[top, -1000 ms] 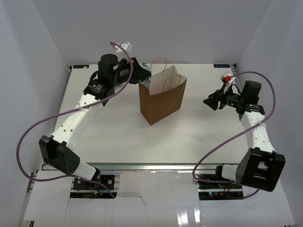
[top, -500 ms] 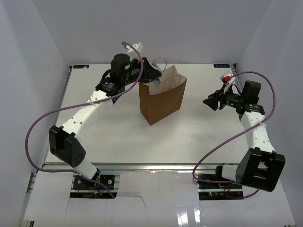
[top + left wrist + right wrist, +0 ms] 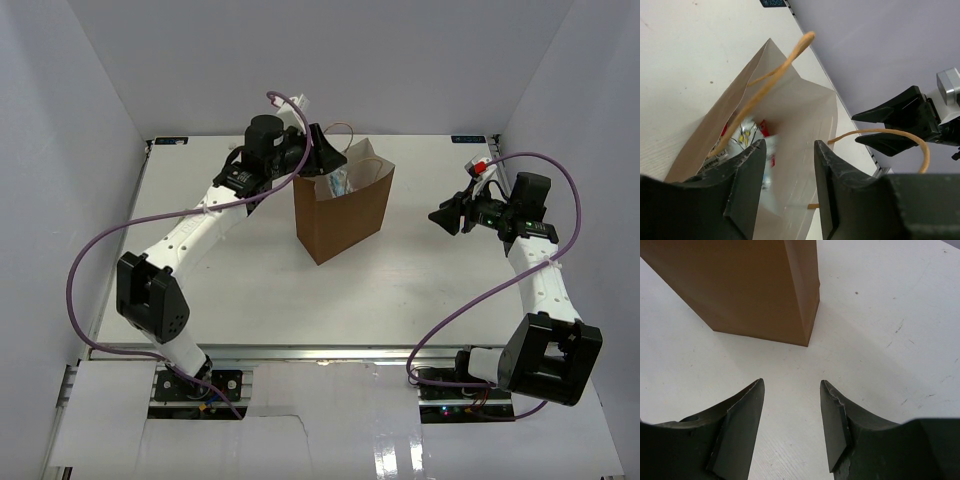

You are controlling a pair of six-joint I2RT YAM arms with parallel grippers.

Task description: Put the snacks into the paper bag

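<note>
The brown paper bag stands upright in the middle of the table, handles up. My left gripper hangs just over the left side of its mouth. In the left wrist view that gripper is open with nothing between its fingers, and below it snacks lie inside the bag; one pale packet with red print is blurred. From above a light packet shows in the bag's mouth. My right gripper is to the right of the bag, open and empty, facing the bag's side.
White walls close in the table on the left, back and right. The bag's twisted handles rise close to my left fingers. A purple cable loops from each arm.
My left arm swung right from beside the bag to over its mouth, and its jaws opened. A pale packet now shows inside the bag. The right arm has not moved.
</note>
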